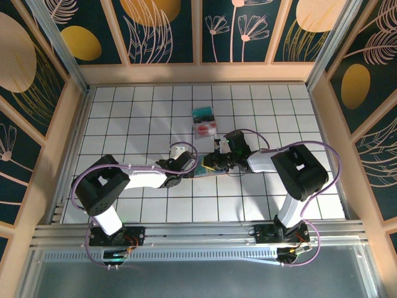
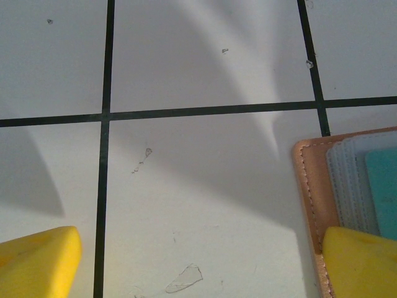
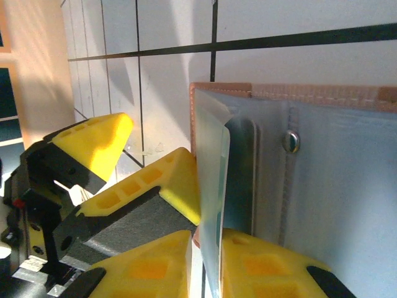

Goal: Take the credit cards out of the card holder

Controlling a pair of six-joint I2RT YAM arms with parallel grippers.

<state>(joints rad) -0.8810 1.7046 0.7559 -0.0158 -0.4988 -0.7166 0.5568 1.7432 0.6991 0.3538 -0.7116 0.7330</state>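
Note:
The tan card holder [image 1: 206, 167] lies open on the tiles between both grippers, its blue-grey inside [image 3: 329, 198] facing up. My right gripper [image 3: 208, 264] has its fingers part open on either side of a thin teal-tinted credit card [image 3: 214, 180] that stands on edge at the holder's pocket. My left gripper [image 2: 198, 261] is wide open, one finger [image 2: 360, 264] resting on the holder's edge [image 2: 313, 186] and the other [image 2: 37, 264] on bare tile. A teal card [image 2: 383, 192] shows in the pocket. A clear plastic box with teal and red things in it stands further back.
White gridded table [image 1: 124, 112] inside wooden walls [image 1: 198, 73]. The left gripper's yellow fingers [image 3: 93, 143] sit close beside my right gripper at the holder's left edge. A metal snap [image 3: 290, 141] is on the holder's inside.

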